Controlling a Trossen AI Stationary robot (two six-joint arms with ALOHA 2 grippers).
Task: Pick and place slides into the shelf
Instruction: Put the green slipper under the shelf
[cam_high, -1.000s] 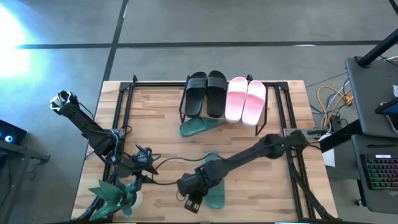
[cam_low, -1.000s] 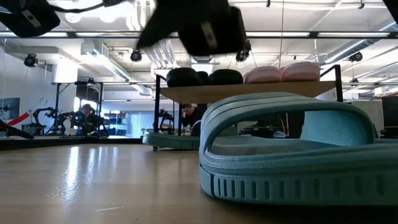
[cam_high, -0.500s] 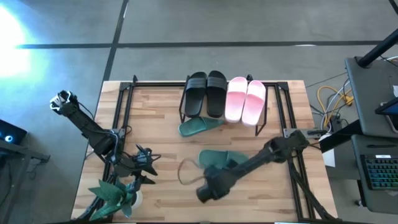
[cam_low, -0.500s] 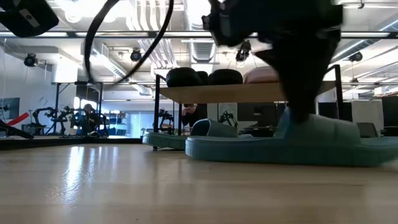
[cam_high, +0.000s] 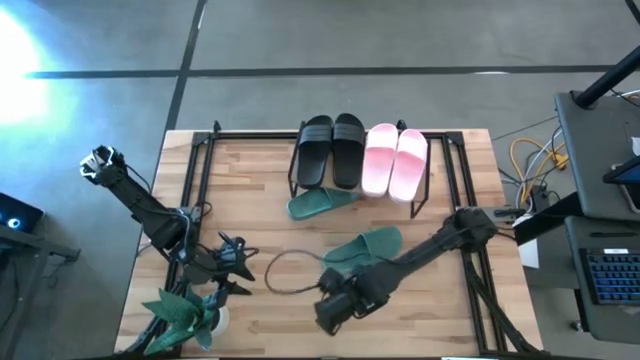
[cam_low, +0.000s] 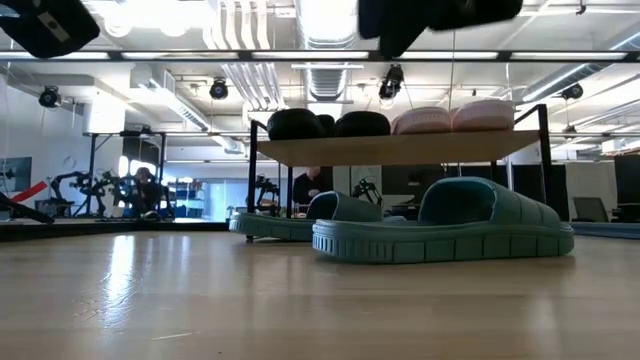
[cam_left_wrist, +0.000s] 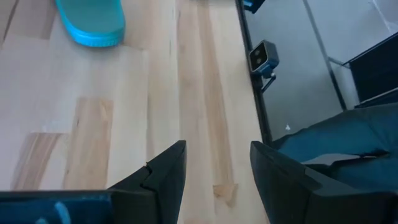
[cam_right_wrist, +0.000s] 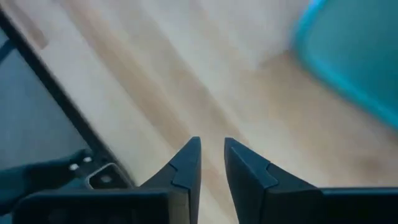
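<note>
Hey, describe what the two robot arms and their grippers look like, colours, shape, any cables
Both arms are dark, slim and jointed. The left gripper has two black, wedge-shaped fingers with angular stepped edges; the right gripper has the same black tapered fingers. In the high view a thin dark cable loops above the table beside the right arm.

Shelf (cam_high: 360, 190): low rack with plank top on black legs. Upon it, black pair (cam_high: 332, 148) beside pink pair (cam_high: 394, 158), upright. One teal slide (cam_high: 322, 203) half beneath the shelf; another teal slide (cam_high: 364, 246) lying before it, upright
</note>
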